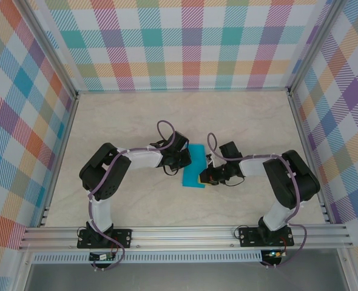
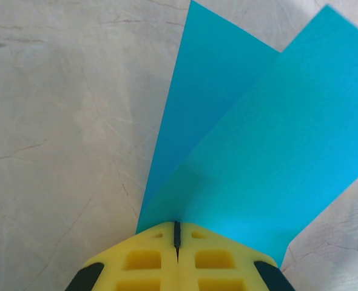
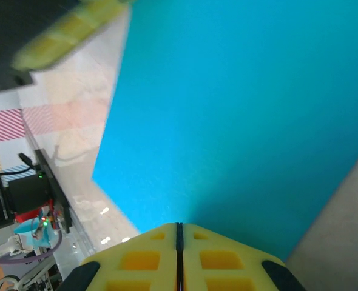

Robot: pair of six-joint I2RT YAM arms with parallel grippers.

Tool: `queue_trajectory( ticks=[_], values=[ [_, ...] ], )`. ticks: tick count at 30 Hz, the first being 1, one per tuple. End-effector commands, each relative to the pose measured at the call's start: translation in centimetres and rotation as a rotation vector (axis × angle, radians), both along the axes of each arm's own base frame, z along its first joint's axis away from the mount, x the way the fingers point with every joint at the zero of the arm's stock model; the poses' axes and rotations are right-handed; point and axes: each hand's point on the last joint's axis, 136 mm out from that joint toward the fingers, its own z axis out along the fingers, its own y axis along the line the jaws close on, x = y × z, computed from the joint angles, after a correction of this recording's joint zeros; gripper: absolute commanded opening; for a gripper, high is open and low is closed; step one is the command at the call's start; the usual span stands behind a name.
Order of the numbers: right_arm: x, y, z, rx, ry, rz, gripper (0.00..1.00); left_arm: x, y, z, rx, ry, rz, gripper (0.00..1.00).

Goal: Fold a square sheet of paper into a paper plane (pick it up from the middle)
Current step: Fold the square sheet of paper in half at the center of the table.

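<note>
Yellow-padded left gripper (image 2: 176, 229) clamps closed on 1 thin teal-blue folded square sheet of paper (image 1: 195, 165) at the beige tabletop's (image 1: 136, 115) middle; right gripper, shut and empty, slides over it.

The square sheet of paper (image 1: 195, 165) (teal-blue) is folded over, its two layers splayed apart.

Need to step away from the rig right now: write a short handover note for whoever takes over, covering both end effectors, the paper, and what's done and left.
Left end effector: shut on the square sheet of paper, pinching its edge.
Right end effector: shut but empty, sliding over the same sheet.
Paper: held by the left arm only at the middle of the table. In the left wrist view two layers fan out from the pinch, so it looks bent double.
Done: sheet picked up, first fold seemingly begun.
Left: no pointed dart yet; nose and wing folds are not made.
</note>
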Motion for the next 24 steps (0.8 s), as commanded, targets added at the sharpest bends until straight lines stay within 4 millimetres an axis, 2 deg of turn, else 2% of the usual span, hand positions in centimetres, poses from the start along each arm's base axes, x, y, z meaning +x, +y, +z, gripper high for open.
queue_trajectory(
  ticks=[1, 4, 10, 13, 16, 24],
  values=[
    [-1.0, -0.7, -2.2, -0.038, 0.020, 0.011, 0.09, -2.6, 1.8, -2.6, 0.103, 0.082, -0.010, 0.00],
    [-1.1, -0.6, -2.0, -0.031, 0.024, 0.014, 0.08, -2.7, 1.8, -2.6, 0.102, 0.085, -0.011, 0.00],
    [-0.4, 0.0, 1.1, 0.021, -0.044, 0.027, 0.09, -2.6, 1.8, -2.5, 0.100, 0.084, -0.009, 0.00],
    [-0.8, 0.0, 1.4, 0.034, -0.048, 0.023, 0.09, -2.6, 1.8, -2.5, 0.102, 0.082, -0.010, 0.00],
    [-1.4, -0.2, 0.8, 0.033, -0.026, 0.023, 0.09, -2.6, 1.8, -2.6, 0.101, 0.084, -0.011, 0.00],
    [-3.0, -1.3, -2.4, -0.078, 0.018, 0.016, 0.09, -2.7, 1.8, -2.7, 0.103, 0.086, -0.011, 0.00]
  ],
)
